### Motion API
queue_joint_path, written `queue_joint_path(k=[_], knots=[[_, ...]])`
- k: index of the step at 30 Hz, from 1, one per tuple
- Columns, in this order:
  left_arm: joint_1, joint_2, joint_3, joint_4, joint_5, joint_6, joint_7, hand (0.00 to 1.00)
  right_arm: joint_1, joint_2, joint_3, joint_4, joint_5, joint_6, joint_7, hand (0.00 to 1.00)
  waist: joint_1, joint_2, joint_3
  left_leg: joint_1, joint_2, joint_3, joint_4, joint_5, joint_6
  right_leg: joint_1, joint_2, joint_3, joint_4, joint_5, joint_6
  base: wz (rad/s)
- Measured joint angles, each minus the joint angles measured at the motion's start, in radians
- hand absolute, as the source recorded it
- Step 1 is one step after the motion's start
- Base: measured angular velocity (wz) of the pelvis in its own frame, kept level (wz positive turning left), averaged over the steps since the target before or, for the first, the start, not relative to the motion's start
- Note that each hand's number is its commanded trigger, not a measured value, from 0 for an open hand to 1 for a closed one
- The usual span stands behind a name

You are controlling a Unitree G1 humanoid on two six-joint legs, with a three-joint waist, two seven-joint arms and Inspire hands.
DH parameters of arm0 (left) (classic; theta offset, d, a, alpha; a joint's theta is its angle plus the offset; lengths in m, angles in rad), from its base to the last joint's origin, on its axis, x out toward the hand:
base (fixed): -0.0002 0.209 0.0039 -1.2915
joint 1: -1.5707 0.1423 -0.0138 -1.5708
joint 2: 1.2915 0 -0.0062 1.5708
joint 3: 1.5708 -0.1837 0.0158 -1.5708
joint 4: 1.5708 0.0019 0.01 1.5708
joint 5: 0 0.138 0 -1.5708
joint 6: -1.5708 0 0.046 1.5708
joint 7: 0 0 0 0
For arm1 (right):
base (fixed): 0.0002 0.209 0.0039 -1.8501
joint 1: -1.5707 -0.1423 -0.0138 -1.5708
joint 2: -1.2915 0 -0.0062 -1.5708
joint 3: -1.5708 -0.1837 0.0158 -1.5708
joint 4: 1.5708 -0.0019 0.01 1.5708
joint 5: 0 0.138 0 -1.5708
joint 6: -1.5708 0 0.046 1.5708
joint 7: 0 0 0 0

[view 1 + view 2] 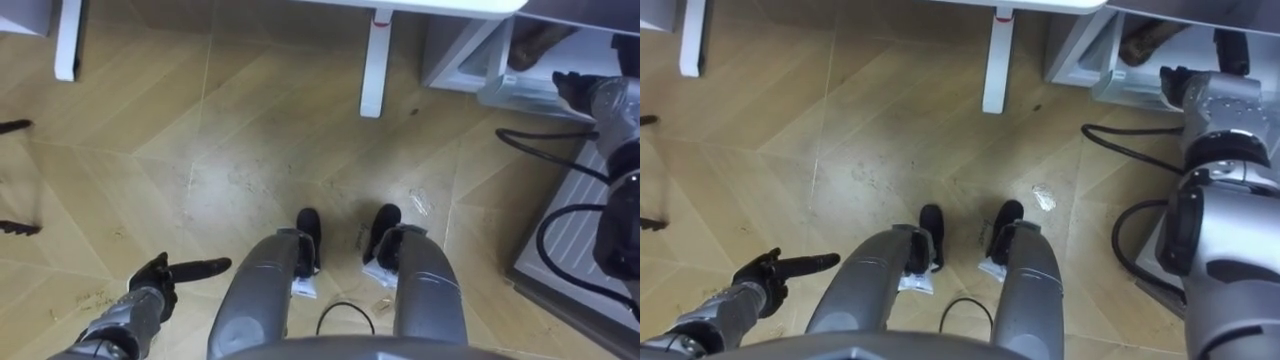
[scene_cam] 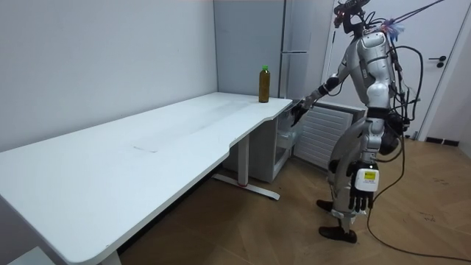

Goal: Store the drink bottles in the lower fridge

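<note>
Drink bottle [image 2: 264,83]: stood upright on the surface's [image 2: 147,143] far corner, untouched, beside the open lower fridge [image 2: 282,149]. Right hand [image 1: 572,88] reached at the fridge, grip indiscernible; left hand [image 1: 152,288] hung relaxed, empty. Advised: leave the fridge wide open and grasp the bottle's body squarely.

I see my silver-grey rounded thighs, black feet, a black left robot hand [image 1: 152,285], dark cables looping at three o'clock

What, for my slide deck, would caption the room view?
Robot beside white desk reaches right hand toward white lower fridge; brown green-capped bottle stands on the desk corner.
</note>
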Motion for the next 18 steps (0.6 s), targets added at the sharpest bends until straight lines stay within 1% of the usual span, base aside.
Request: queue_joint_path(k=[4, 6, 9, 12, 13, 15, 16, 17, 18], knots=[[0.0, 0.002, 0.0, 0.015, -0.001, 0.002, -0.002, 0.0, 0.033, 0.0, 0.0, 0.04, 0.0, 0.0, 0.049, 0.0, 0.012, 0.0, 0.0002, 0.057, 0.001, -0.001, -0.031, 0.0, -0.001, 0.057, 0.007, -0.003, -0.03, 0.004, 0.005, -0.02], [0.003, 0.005, 0.002, 0.015, -0.001, 0.002, -0.006, 0.0, 0.057, 0.0, -0.001, 0.061, -0.002, 0.0, 0.083, 0.0, 0.013, 0.0, 0.0002, 0.082, 0.003, -0.005, -0.039, 0.0, -0.001, 0.087, 0.009, -0.011, -0.044, 0.004, 0.006, 0.0], [0.013, 0.008, 0.014, 0.015, 0.003, 0.003, -0.026, 0.0, 0.088, 0.0, -0.009, 0.062, -0.009, -0.002, 0.118, 0.0, 0.01, 0.0, 0.0002, 0.117, 0.006, -0.005, -0.055, -0.001, -0.002, 0.125, 0.015, -0.014, -0.068, 0.007, 0.01, -0.05], [0.027, 0.008, 0.042, 0.011, 0.005, 0.003, -0.041, 0.0, 0.147, 0.0, -0.01, 0.06, -0.014, -0.002, 0.161, 0.0, 0.003, 0.003, -0.0017, 0.168, 0.013, -0.013, -0.076, -0.003, -0.005, 0.19, 0.026, -0.03, -0.107, 0.01, 0.013, 0.02], [0.033, 0.009, 0.045, 0.01, 0.005, 0.003, -0.041, 0.0, 0.166, 0.0, -0.01, 0.058, -0.015, -0.002, 0.173, 0.0, -0.004, 0.004, -0.0026, 0.188, 0.015, -0.017, -0.086, -0.003, -0.007, 0.215, 0.032, -0.035, -0.126, 0.013, 0.015, 0.03], [0.045, 0.008, 0.046, 0.014, 0.001, 0.005, -0.042, 0.0, 0.186, 0.0, -0.01, 0.058, -0.016, -0.002, 0.188, 0.0, -0.009, 0.008, -0.0055, 0.222, 0.017, -0.019, -0.106, -0.003, -0.008, 0.251, 0.037, -0.041, -0.149, 0.016, 0.017, 0.0], [0.055, 0.008, 0.046, 0.014, 0.0, 0.011, -0.045, 0.0, 0.203, 0.001, -0.009, 0.058, -0.02, -0.002, 0.204, 0.0, -0.01, 0.013, -0.01, 0.248, 0.018, -0.019, -0.117, -0.004, -0.008, 0.279, 0.041, -0.043, -0.163, 0.017, 0.018, 0.0], [0.066, 0.007, 0.046, 0.014, 0.001, 0.013, -0.054, 0.0, 0.225, 0.001, -0.009, 0.054, -0.039, -0.002, 0.218, 0.0, -0.015, 0.022, -0.0163, 0.275, 0.019, -0.024, -0.125, -0.005, -0.01, 0.311, 0.047, -0.044, -0.182, 0.019, 0.022, 0.0], [0.07, 0.007, 0.046, 0.014, 0.001, 0.014, -0.061, 0.0, 0.242, 0.002, -0.009, 0.043, -0.044, -0.002, 0.226, 0.0, -0.016, 0.026, -0.0195, 0.288, 0.019, -0.028, -0.136, -0.005, -0.011, 0.325, 0.051, -0.044, -0.187, 0.021, 0.024, 0.03]])
